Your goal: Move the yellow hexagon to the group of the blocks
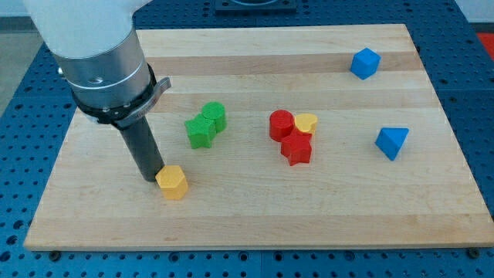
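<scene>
The yellow hexagon [173, 182] lies on the wooden board at the view's lower left. My tip [152, 178] stands on the board just left of the hexagon, touching or almost touching its left side. A group of blocks sits near the board's middle: a red cylinder [281, 124], a yellow heart [306, 122] and a red star [297, 147], all touching. A green cylinder [214, 115] and a green star [201, 132] sit together up and to the right of the hexagon.
A blue cube [365, 63] lies at the view's upper right. A blue triangular block [392, 142] lies at the right. The arm's grey body [104, 54] hangs over the board's upper left. The board's edge [255, 245] runs along the bottom.
</scene>
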Controlling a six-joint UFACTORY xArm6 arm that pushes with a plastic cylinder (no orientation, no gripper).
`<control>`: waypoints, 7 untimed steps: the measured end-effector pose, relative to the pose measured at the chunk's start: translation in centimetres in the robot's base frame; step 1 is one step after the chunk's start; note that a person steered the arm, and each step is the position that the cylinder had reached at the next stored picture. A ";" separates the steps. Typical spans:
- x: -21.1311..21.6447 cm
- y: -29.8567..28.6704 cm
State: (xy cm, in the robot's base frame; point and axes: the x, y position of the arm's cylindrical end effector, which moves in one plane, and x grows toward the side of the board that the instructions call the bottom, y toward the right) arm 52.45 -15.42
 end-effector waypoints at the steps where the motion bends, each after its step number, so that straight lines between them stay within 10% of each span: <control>1: 1.7 -2.9; 5: -2.0 5.4; 7: -1.7 -0.7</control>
State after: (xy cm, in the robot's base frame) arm 50.76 -16.16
